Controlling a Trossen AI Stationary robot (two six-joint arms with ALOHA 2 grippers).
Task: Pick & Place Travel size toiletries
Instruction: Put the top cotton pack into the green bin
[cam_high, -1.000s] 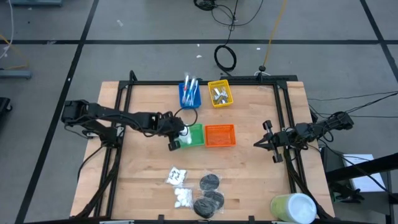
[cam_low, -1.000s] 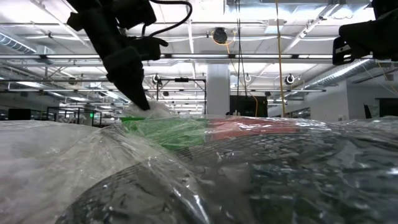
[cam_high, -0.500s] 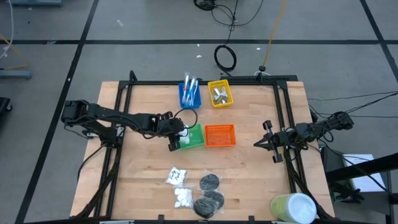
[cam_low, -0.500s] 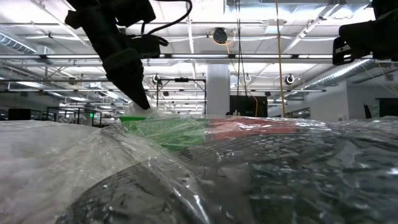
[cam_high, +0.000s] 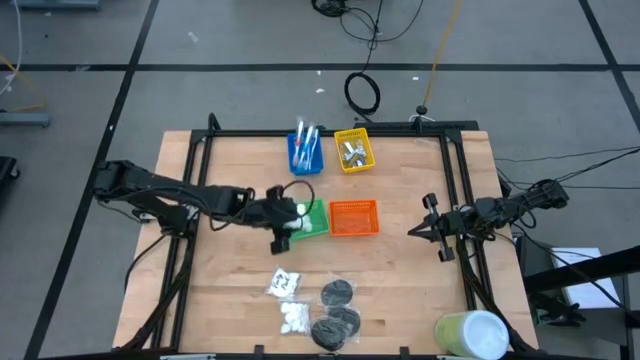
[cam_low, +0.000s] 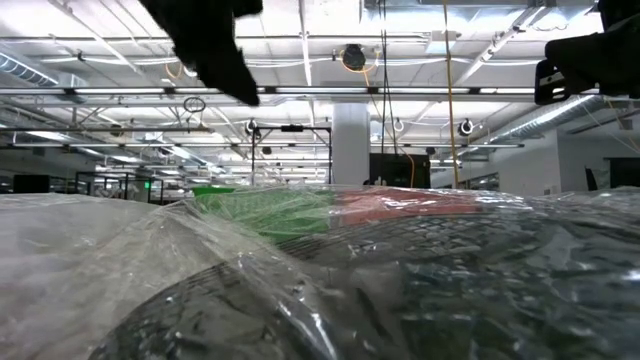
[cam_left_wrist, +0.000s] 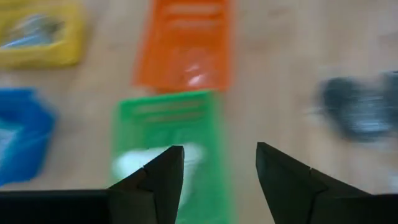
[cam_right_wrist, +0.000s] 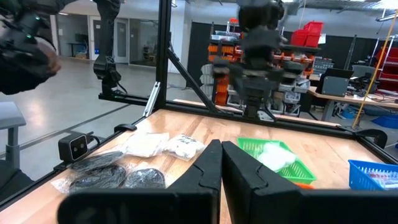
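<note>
Left of centre in the high view, the left gripper (cam_high: 283, 222) hangs over the near edge of the green bin (cam_high: 312, 217). A second ago it was down at that bin with its fingers pinched on a white pad; now it has lifted clear, its fingers stand apart with nothing between them, and the white pad (cam_left_wrist: 144, 163) lies inside the green bin. That reads as one more toiletry delivered, so the arm is free to fetch the next.

Going left to right along the surface (cam_high: 230, 300): at lower centre two white packets (cam_high: 286, 284) sit one below the other, and just beside them lie what look like three black discs (cam_high: 337, 293), partly overlapping, so the count is uncertain. These still wait to be sorted. Above them are four bins: a blue bin (cam_high: 305, 152) holding thin sticks, the green one, a yellow bin (cam_high: 353, 151) holding silvery tubes, and an orange bin (cam_high: 353, 218) that seems to hold nothing. The contents of blue and yellow are too small to count.

At the right edge the right gripper (cam_high: 425, 231) waits with its fingers pressed together, holding nothing.
</note>
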